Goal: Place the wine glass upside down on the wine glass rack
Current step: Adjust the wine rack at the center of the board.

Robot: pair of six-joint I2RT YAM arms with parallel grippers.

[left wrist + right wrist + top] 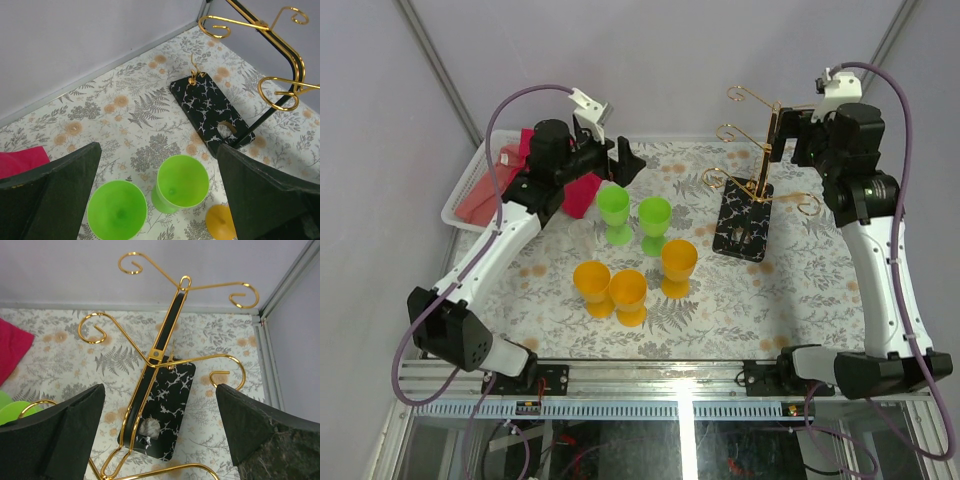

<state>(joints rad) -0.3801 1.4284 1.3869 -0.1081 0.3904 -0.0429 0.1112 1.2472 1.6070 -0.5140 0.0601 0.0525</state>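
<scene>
Fingers (55,195) on my left gripper (618,163) stand spread wide with nothing between them, and my right gripper (783,138) is spread just as wide, gripping nothing. Over the flowered tabletop (720,290), my left arm (500,240) reaches from the near left corner toward the far middle. Its wrist is raised, and the gripper points right and down above the green goblets (613,208). My right arm (880,270) climbs along the right edge and bends inward. Its gripper is level with the upper pole of the wine glass rack (745,225) and just beside it; I can't tell whether they touch. The rack stands upright near the far right corner. A white basket (460,195) at the far left corner holds red and pink things (485,190) I can't identify. The wine glasses, two green goblets and three orange goblets (629,295), stand upright mid-tabletop, left of the rack.
</scene>
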